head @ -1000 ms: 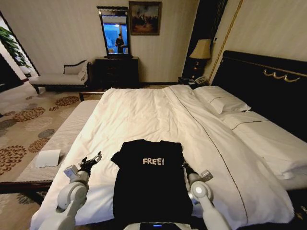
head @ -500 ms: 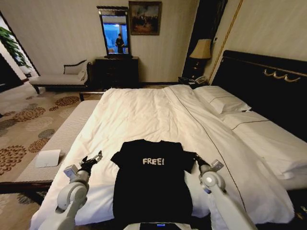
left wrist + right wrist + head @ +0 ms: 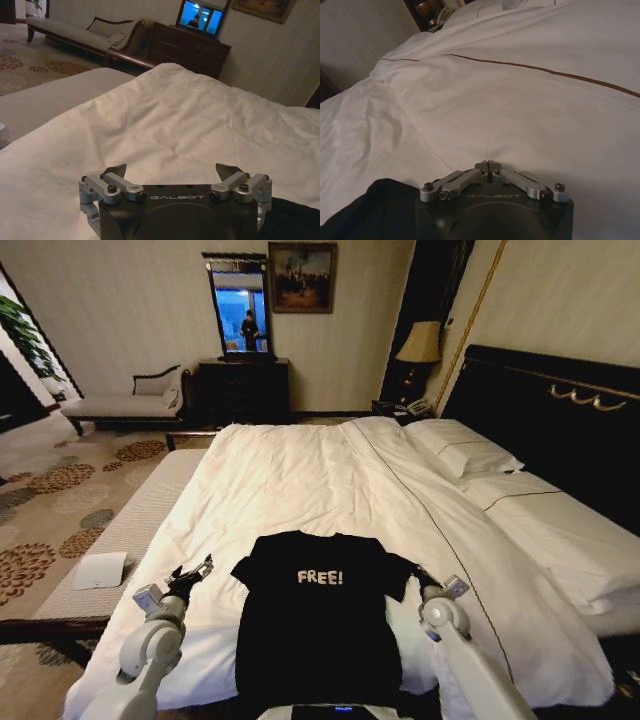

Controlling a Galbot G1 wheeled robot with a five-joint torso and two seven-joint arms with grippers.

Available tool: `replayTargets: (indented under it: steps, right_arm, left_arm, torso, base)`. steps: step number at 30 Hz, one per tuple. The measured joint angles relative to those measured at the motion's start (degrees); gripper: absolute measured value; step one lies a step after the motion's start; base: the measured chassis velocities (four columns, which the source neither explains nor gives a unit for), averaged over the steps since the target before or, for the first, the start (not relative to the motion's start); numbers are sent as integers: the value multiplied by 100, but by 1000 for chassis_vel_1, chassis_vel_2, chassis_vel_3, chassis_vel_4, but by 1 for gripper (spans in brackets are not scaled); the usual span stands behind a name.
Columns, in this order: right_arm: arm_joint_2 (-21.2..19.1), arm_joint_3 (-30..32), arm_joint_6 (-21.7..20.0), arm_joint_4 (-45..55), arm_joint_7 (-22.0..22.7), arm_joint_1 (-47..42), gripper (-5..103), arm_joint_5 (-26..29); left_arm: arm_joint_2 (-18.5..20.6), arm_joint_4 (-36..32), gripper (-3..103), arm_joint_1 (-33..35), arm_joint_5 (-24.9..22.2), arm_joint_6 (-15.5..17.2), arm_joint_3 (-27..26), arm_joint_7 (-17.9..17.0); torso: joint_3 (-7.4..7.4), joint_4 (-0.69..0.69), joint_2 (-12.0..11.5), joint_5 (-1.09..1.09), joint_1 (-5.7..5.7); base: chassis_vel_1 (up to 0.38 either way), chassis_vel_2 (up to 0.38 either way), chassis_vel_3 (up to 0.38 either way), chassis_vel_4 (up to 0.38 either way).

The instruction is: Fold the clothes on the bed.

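Right gripper [image 3: 414,574] has dragged T-shirt [image 3: 318,615] sleeve outward across duvet [image 3: 300,480].

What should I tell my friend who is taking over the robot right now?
Left gripper: open, over the white duvet beside the T-shirt's left sleeve, holding nothing.
Right gripper: shut, at the right sleeve's edge; whether it pinches fabric is unclear.
Black T-shirt: spread flat, lettering up, at the near side of the bed.
Done: no fold yet.
Left: all of the folding.
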Motion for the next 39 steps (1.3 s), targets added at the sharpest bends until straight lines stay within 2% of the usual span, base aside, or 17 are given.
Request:
replayTargets:
  steps: [8,10,11,15,16,20,21,22,23,25,26,29,30,31,35,36,39]
  right_arm:
    - [90,-166,-137,-137,119,-27,-1,-115]
    - [128,-183,-187,-175,193,-28,9,-207]
    - [128,-183,-187,-175,193,-28,9,-207]
    - [127,-37,-259,-55,503,14,26,-373]
    - [127,-37,-259,-55,503,14,26,-373]
    - [-357,-4,-312,56,424,252,47,-334]
    - [-357,-4,-312,56,424,252,47,-334]
    - [-488,-64,-312,15,279,344,52,-309]
    - [-627,-121,-313,-49,93,427,52,-297]
    - [-910,-258,-323,-222,-406,586,63,-247]
    - [-910,-258,-323,-222,-406,586,63,-247]
    - [-1233,-602,-408,-600,-1322,899,80,-26]
    - [-1309,-726,-440,-695,-1567,991,80,51]
    - [-1309,-726,-440,-695,-1567,991,80,51]
    - [-1455,-1150,-582,-1173,-2555,1326,98,113]
    - [-1455,-1267,-586,-1330,-2766,1426,98,80]
    - [-1418,-1465,-588,-1573,-2973,1605,100,25]
  left_arm:
    - [-22,83,100,-46,-2,-4,42,4]
    - [-26,105,100,-77,-1,-4,59,5]
    - [-26,105,100,-77,-1,-4,59,5]
    - [-32,142,100,-90,-2,-8,36,7]
    - [-32,142,100,-90,-2,-8,36,7]
    - [-28,166,100,-45,-5,-28,-20,16]
    - [-28,166,100,-45,-5,-28,-20,16]
    - [-24,169,100,-44,-4,-31,-17,20]
    - [-15,175,100,-58,-3,-31,1,20]
    - [19,188,100,-128,-3,-30,85,19]
    - [19,188,100,-128,-3,-30,85,19]
    - [28,168,100,-140,-3,-16,107,7]
    - [23,154,100,-127,0,-16,102,6]
    - [23,154,100,-127,0,-16,102,6]
    - [-17,124,100,-52,37,-15,48,2]
    - [-32,112,100,-32,45,-18,30,2]
    - [-49,91,100,-1,52,-20,3,2]
  torso:
    - [0,0,0,0,0]
    - [0,0,0,0,0]
    - [0,0,0,0,0]
    - [0,0,0,2,0]
    - [0,0,0,2,0]
    - [0,-1,0,-2,0]
    - [0,-1,0,-2,0]
    - [0,0,0,0,0]
    - [0,1,0,3,0]
    - [0,-1,0,-1,0]
    - [0,-1,0,-1,0]
    - [0,-1,0,1,1]
    - [0,0,0,1,0]
    - [0,0,0,1,0]
    - [0,0,0,0,0]
    - [0,0,0,0,0]
    - [0,0,0,1,0]
  base:
    - [0,0,0,0]
    - [0,0,0,0]
    - [0,0,0,0]
    - [0,0,0,0]
    - [0,0,0,0]
    - [0,0,0,0]
    - [0,0,0,0]
    - [0,0,0,0]
    - [0,0,0,0]
    - [0,0,0,0]
    - [0,0,0,0]
    - [0,0,0,0]
    - [0,0,0,0]
    - [0,0,0,0]
    - [0,0,0,0]
    - [0,0,0,0]
    - [0,0,0,0]
